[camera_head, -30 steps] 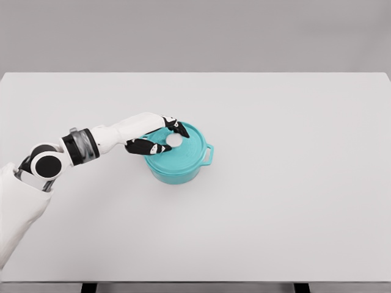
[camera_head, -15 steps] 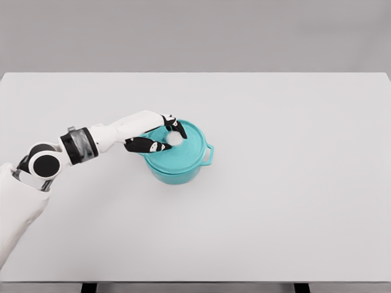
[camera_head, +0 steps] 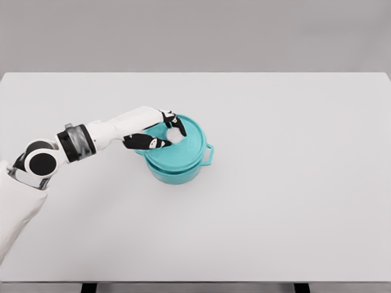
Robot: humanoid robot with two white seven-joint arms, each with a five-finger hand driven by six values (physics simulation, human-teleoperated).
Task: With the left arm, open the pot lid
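Note:
A teal pot (camera_head: 177,170) stands on the white table (camera_head: 293,183), a little left of the middle, with a side handle (camera_head: 208,154) pointing right. Its teal lid (camera_head: 186,145) carries a white round knob (camera_head: 175,135). My left hand (camera_head: 164,132) reaches in from the left, and its black-tipped fingers (camera_head: 151,143) are curled around the knob. The lid looks raised slightly above the pot's rim and tilted. The right arm does not show.
My left arm's white forearm (camera_head: 116,131) and black elbow joint (camera_head: 41,163) lie over the table's left side. The table's near edge (camera_head: 195,282) runs along the bottom of the view.
The fingers have closed onto the knob, and the hand has risen slightly up and left, taking the lid with it so it lifts off the pot.

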